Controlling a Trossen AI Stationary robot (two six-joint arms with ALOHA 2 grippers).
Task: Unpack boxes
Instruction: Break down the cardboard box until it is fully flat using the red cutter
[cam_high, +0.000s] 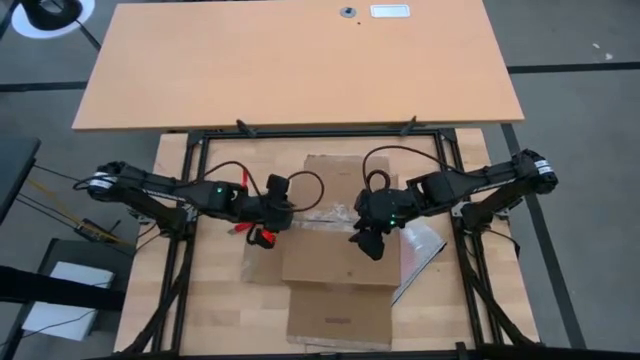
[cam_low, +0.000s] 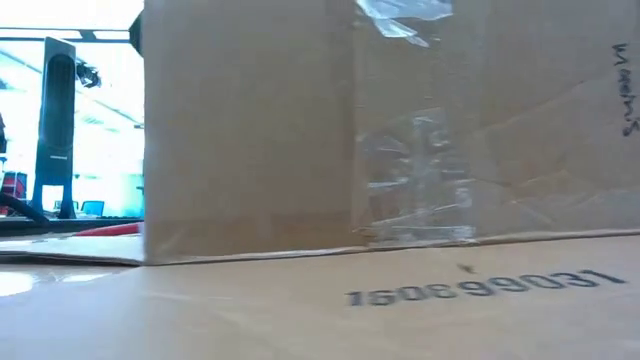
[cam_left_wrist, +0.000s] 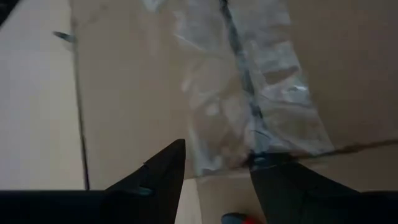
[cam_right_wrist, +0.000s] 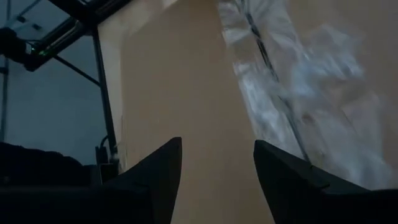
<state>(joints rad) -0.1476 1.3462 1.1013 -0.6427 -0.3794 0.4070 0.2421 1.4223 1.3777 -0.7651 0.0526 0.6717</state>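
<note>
The brown cardboard carton (cam_high: 340, 262) stands in the middle of the table, its far and near flaps spread flat; the low view shows its taped wall (cam_low: 400, 130) and its near flap (cam_low: 400, 310) flat on the table. My left gripper (cam_high: 272, 213) (cam_left_wrist: 219, 157) is open at the carton's left far corner, facing the clear tape (cam_left_wrist: 249, 93) along the seam. A red-handled cutter (cam_high: 262, 238) lies on the table just below it. My right gripper (cam_high: 368, 240) (cam_right_wrist: 217, 146) is open above the carton's top, right of the middle, over bare cardboard (cam_right_wrist: 193, 93).
A clear plastic bag (cam_high: 420, 250) lies against the carton's right side. A black frame (cam_high: 200, 150) borders the work board, and a larger wooden table (cam_high: 300, 60) stands beyond it. Cables loop from both wrists above the carton's far flap (cam_high: 335, 175).
</note>
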